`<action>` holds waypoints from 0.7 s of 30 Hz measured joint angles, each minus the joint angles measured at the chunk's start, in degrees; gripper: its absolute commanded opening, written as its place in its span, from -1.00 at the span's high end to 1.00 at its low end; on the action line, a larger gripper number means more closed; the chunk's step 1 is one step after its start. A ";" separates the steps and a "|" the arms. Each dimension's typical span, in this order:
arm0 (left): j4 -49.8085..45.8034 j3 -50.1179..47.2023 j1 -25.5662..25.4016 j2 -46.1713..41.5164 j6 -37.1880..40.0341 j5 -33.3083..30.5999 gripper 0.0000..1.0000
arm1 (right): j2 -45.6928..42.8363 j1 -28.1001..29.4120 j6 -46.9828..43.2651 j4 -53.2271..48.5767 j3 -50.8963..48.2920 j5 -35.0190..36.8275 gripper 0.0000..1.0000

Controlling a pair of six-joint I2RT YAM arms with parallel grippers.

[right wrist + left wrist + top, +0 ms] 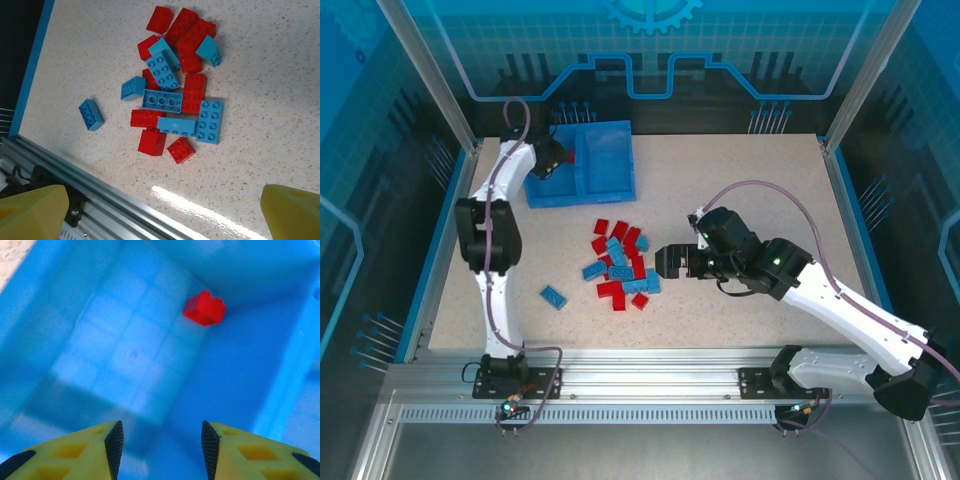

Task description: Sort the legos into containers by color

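Our left fingers (114, 444) are spread above a red lego (204, 308) in the bin (280, 365), our right fingers (35, 210) spread near the pile (162, 101) on the bench (260, 75).

We counted eight light blue legos (161, 100) on the desk (260, 75), seven in the heap and one stray blue brick (91, 114) apart, about ten red legos (194, 92) in that heap, one more red brick (204, 308) inside the one bin (610, 165), two compartments.

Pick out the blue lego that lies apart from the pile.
The light blue lego lying alone on the table, left of the pile; the other blue ones sit in the cluster.
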 measured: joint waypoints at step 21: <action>-16.63 -39.76 -11.21 -78.60 12.39 -4.96 -0.73 | 53.55 21.94 -15.65 4.79 37.66 5.35 -0.68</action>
